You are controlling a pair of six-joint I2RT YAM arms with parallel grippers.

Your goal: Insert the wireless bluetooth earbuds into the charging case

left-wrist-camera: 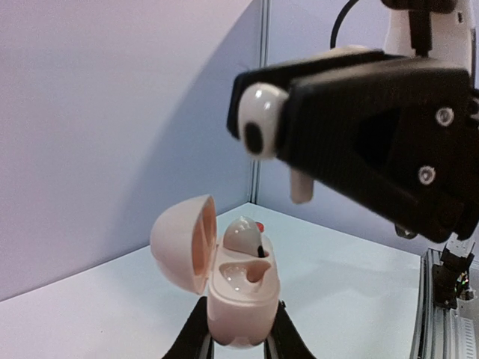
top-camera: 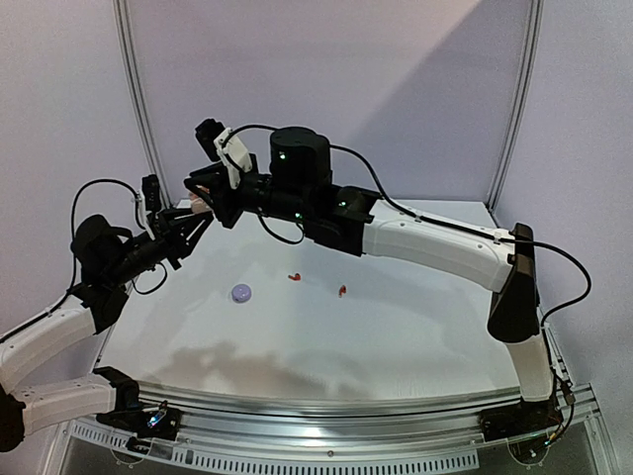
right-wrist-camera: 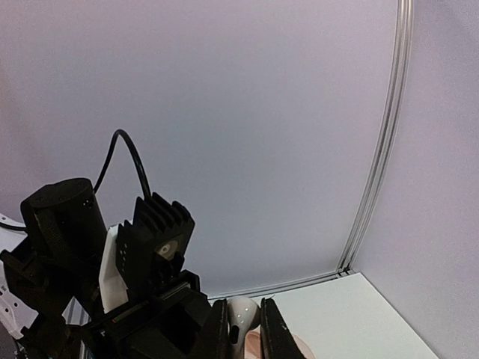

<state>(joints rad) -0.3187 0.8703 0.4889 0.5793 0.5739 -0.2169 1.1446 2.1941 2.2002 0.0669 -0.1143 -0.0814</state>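
**One white stemmed plastic earbud (left-wrist-camera: pixel 259 120) held near its dock**

Low in the left wrist view, the left gripper (left-wrist-camera: pixel 238 338) clamps a glossy pale-pink clamshell charging case (left-wrist-camera: pixel 241 288), lid open, one bud seated. Upper right, the right gripper (right-wrist-camera: pixel 244 335) pinches the white earbud. It looks light, slick and prone to twisting, so grip the body, not the stem. Two red earbuds (top-camera: pixel 294 276) lie mid-table.

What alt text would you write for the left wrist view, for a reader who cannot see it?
An open pale pink charging case, gripped by the left fingers, has one white earbud seated and one socket empty. Above it, to the right, the right fingers hold a second white earbud.
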